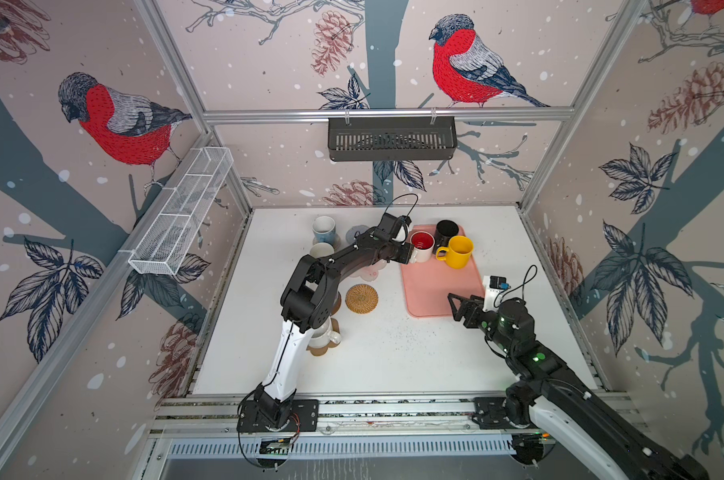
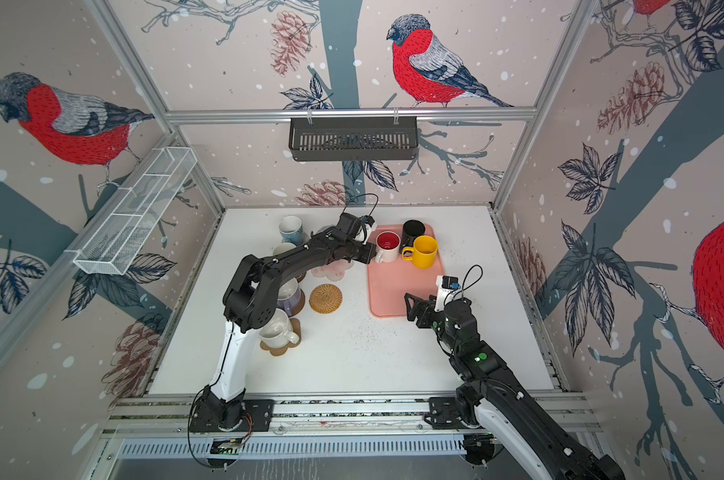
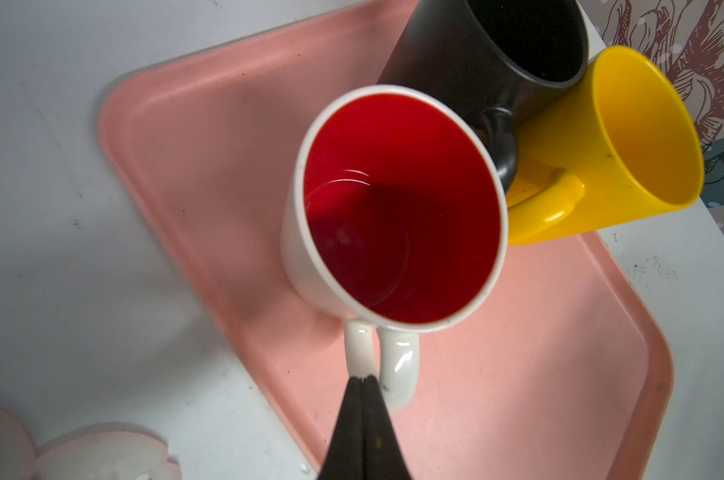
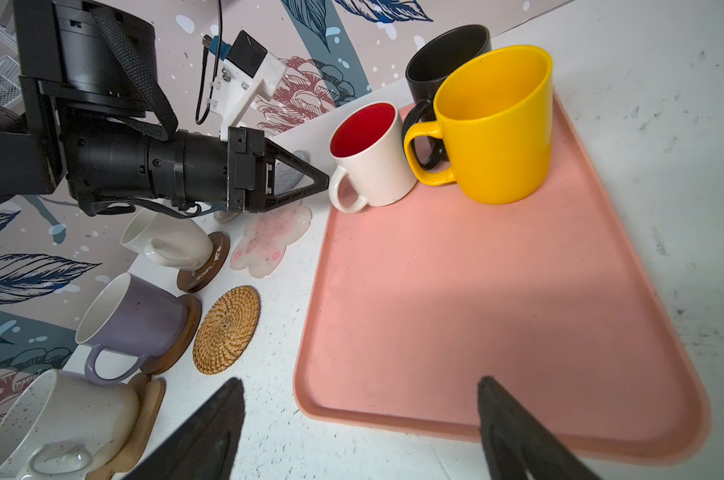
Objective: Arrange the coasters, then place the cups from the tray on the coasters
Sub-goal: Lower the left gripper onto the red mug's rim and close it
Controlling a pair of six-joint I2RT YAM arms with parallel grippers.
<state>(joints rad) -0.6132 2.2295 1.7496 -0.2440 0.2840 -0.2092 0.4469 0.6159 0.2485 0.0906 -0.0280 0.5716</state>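
On tray [image 3: 518, 353] far corner, red-lined mug [image 3: 393, 208], handle against clenched left gripper [image 3: 364, 379]; right gripper [image 4: 360, 382] spread at near rim

The salmon-pink tray [image 1: 435, 291] lies flat with three upright mugs bunched at its far end: the white mug with red inside [image 1: 422, 246] in the far-left corner, the black mug [image 1: 446, 232] by the far rim, and the yellow mug [image 1: 458, 251] just in front of it. Left of the tray, the wicker round [image 1: 361, 297] and pink flower coaster [image 4: 271, 241] lie bare, nearest it. Farther left stand the light blue mug [image 1: 323, 229], a cream mug [image 4: 169, 243] on a brown disc [image 4: 210, 262], the lavender mug [image 4: 144, 320] on a second brown disc [image 4: 181, 328], and a speckled white mug [image 4: 69, 411] on the cork flower [image 4: 144, 415].
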